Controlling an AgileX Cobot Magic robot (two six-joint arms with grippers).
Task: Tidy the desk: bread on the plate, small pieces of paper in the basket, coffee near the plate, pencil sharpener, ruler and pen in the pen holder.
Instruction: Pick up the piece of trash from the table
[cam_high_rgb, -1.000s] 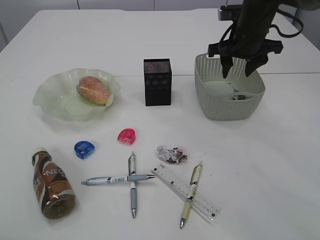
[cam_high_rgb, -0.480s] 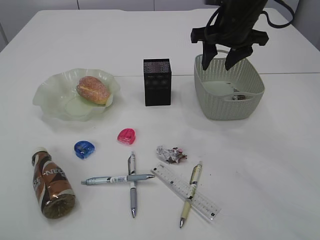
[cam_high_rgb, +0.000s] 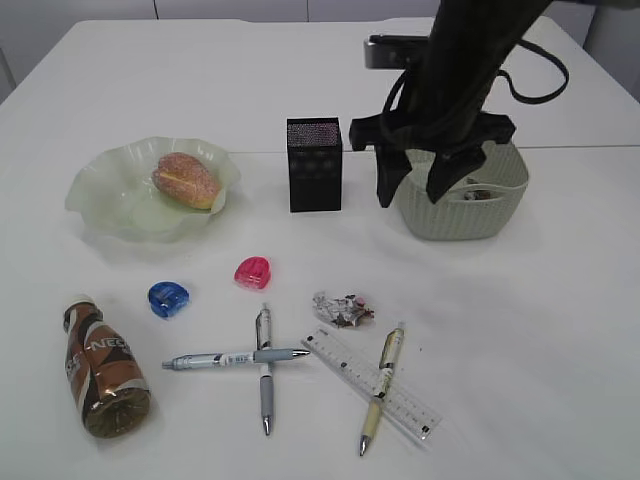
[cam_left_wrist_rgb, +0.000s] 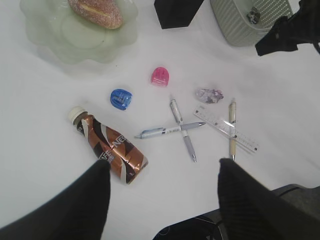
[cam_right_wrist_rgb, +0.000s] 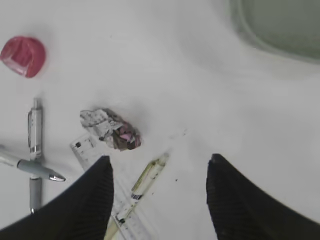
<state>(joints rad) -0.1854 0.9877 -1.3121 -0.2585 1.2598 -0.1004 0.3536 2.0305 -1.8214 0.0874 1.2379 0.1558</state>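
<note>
Nothing but task items — none

The golden-brown bread (cam_high_rgb: 186, 179) lies in the ruffled pale green plate (cam_high_rgb: 105, 190). The brown coffee (cam_high_rgb: 103, 369) lies on its side at the white desk's (cam_high_rgb: 540, 330) front left. The clear ruler (cam_high_rgb: 373, 382) lies flat under a cream pen (cam_high_rgb: 381, 390). The black mesh pen holder (cam_high_rgb: 315, 165) stands beside the sage basket (cam_high_rgb: 480, 215).

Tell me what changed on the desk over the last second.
The right gripper, open and empty, swung from over the basket leftward and toward the camera, to the basket's left front corner. Nothing was grasped or released. The crumpled paper, pens, ruler, sharpeners, coffee and bread stayed put.
</note>
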